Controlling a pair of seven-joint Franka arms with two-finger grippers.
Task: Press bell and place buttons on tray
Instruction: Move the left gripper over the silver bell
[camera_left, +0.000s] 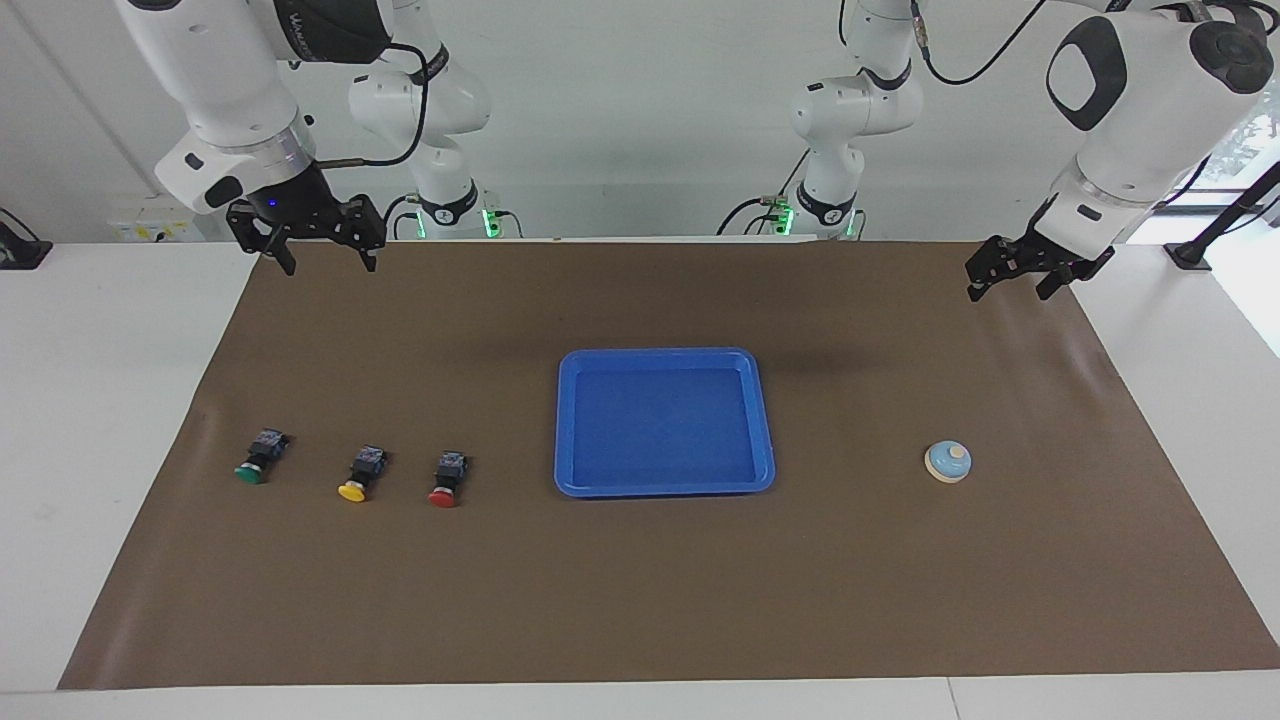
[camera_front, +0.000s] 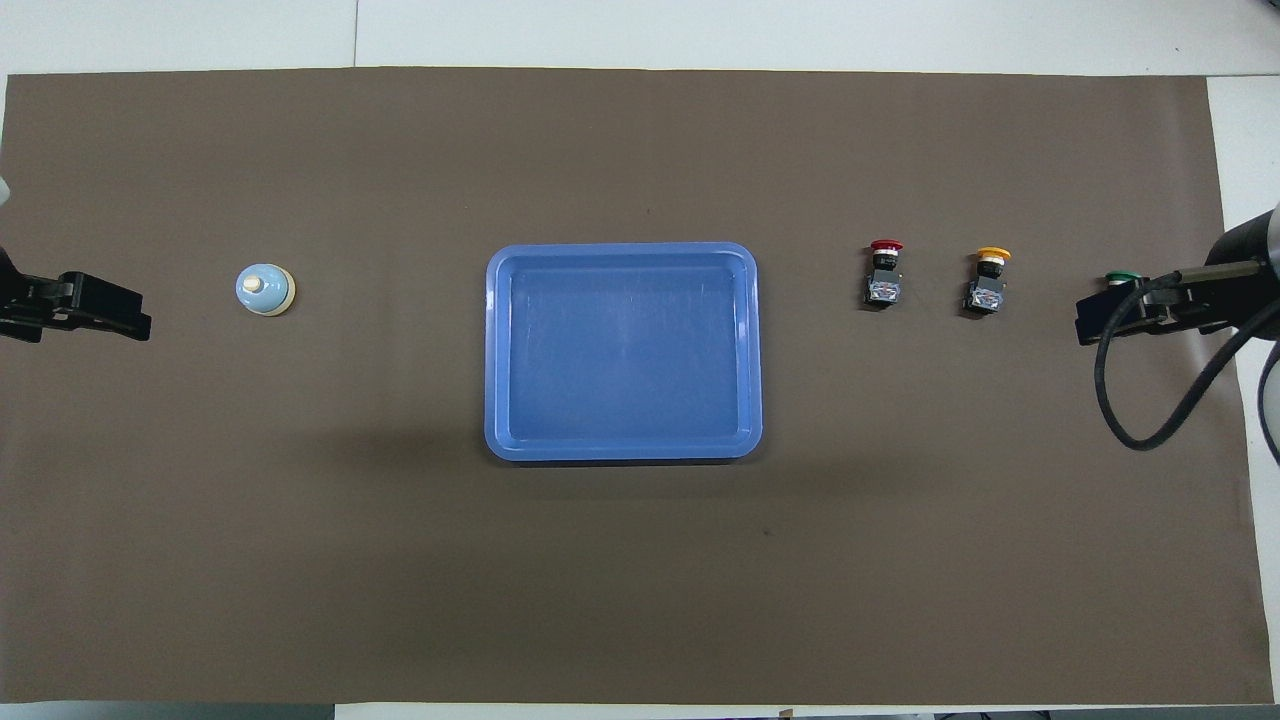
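While one bell (camera_left: 947, 462) waits, three buttons (camera_left: 357, 474).

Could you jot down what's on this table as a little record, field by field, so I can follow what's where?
surface: brown mat over a white table
tray: blue tray, mid-mat, nothing in it
buttons: green button, yellow button, red button in a row on the mat, toward the right arm's end; red one closest to the tray
bell: bell on the mat, toward the left arm's end
left gripper: left gripper open, raised over the mat's edge, holding nothing
right gripper: right gripper open, raised over the mat's edge, holding nothing
task progress: not started
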